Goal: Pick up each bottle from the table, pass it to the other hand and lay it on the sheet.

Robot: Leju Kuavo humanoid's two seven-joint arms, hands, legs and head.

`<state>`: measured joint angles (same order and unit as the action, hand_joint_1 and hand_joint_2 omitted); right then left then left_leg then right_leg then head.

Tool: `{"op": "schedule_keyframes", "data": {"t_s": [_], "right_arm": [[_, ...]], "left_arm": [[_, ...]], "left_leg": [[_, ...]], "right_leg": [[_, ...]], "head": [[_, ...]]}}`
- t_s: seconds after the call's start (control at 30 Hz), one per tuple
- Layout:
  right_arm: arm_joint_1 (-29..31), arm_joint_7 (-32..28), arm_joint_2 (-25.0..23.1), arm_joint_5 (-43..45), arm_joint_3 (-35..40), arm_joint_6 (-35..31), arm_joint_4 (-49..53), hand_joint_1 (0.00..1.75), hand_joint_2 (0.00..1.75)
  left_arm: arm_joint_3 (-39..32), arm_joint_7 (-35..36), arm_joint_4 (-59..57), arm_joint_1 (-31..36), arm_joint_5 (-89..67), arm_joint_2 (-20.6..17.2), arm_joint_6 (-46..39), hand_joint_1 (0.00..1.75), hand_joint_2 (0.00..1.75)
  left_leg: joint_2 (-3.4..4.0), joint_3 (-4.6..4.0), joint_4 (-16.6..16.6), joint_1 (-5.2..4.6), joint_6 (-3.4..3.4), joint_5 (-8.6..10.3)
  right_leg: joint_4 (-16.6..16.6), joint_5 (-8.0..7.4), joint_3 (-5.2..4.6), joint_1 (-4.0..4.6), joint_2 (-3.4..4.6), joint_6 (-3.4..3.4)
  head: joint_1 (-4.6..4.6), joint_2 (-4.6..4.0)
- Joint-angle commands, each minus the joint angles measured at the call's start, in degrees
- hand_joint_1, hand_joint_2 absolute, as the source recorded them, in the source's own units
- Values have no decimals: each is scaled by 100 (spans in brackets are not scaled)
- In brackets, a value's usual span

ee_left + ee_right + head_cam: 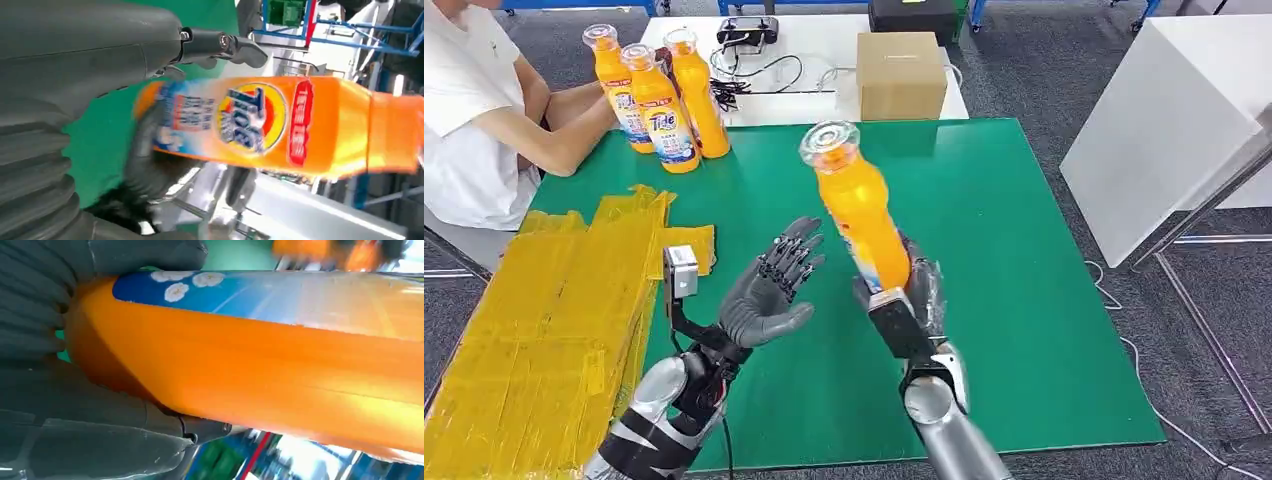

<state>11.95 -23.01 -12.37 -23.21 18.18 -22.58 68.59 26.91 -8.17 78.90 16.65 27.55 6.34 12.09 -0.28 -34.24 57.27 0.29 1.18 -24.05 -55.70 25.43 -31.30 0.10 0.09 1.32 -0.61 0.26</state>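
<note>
bottle (861, 208), orange with a clear cap and a blue-and-white label, is up in the air over the middle of the green bench (1024, 260), gripped around its lower end by the right hand (902, 292); it leans with the cap tipped away from the robot and a little to the left. the right wrist view shows the same bottle held close against the grey thumb, fingers wrapped around its body. left hand (771, 290) hangs just beside the bottle, palm turned toward it, fingers spread apart and holding nothing; a gap shows between it and the bottle. yellow sheet (554, 320) covers the left part of the bench, lying flat with creased edges. three more orange bottles (662, 100) stand upright together at the far left corner of the bench, next to a person's forearm (574, 130). a cardboard box (901, 75) sits on a white table beyond the bench's far edge.
</note>
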Motion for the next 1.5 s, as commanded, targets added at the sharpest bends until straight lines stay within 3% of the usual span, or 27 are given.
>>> {"op": "schedule_keyframes", "data": {"t_s": [0.03,0.43,0.53,0.67,0.83,0.93,1.1,1.13,1.17,1.5], "right_arm": [[438,-236,-181,227,1656,-170,-1299,175,175],[746,-174,-243,-39,2446,-430,-2166,175,175],[916,118,-253,-435,2895,-349,-2517,175,175],[903,233,-247,-451,3066,-360,-2605,175,175],[910,235,-233,-450,3070,-358,-2593,175,175],[882,451,-165,-540,3062,-465,-2529,175,175],[890,498,-165,-652,2996,-488,-2572,175,175],[905,494,-191,-658,2985,-477,-2582,175,175],[919,507,-208,-674,2987,-476,-2586,175,175],[881,451,-200,-601,2822,-567,-2475,175,175]], "left_arm": [[-24,36,-516,335,420,-78,-186,0,175],[-60,-95,-567,342,438,-59,-361,0,175],[-89,-258,-553,377,178,-20,-589,0,175],[-292,-842,-377,259,-803,224,-2067,0,175],[-281,-836,-328,249,-820,242,-2101,0,175],[-569,-1485,-81,103,-1507,418,-3370,0,175],[-857,-1930,443,-71,-1586,504,-3884,0,175],[-1017,-2113,656,-167,-1484,586,-4031,152,175],[-1163,-2316,866,-256,-1343,685,-4146,175,175],[-1273,-2217,1080,-290,-1033,524,-4044,175,175]], "left_leg": [[17,30,-10,4,-6,-7],[-5,22,-5,3,-3,-6],[-8,29,-5,5,-5,-9],[-6,22,-3,7,-5,-8],[-14,8,-1,3,-2,-4],[-13,16,0,8,-3,-9],[-16,19,-2,5,-3,-10],[-14,6,0,7,-3,-5],[-14,13,2,8,-5,-9],[-22,24,-7,9,-5,-6]], "right_leg": [[13,2,26,3,12,0],[11,6,26,2,-6,3],[13,9,34,4,-12,2],[12,8,27,6,-11,1],[7,7,9,1,-17,2],[12,11,22,5,-19,3],[12,14,24,4,-23,3],[10,8,11,6,-21,1],[9,12,18,5,-22,2],[20,11,29,6,-27,3]], "head": [[0,0],[-2,0],[-2,0],[-2,0],[0,0],[0,0],[-4,0],[-2,0],[0,0],[0,0]]}}
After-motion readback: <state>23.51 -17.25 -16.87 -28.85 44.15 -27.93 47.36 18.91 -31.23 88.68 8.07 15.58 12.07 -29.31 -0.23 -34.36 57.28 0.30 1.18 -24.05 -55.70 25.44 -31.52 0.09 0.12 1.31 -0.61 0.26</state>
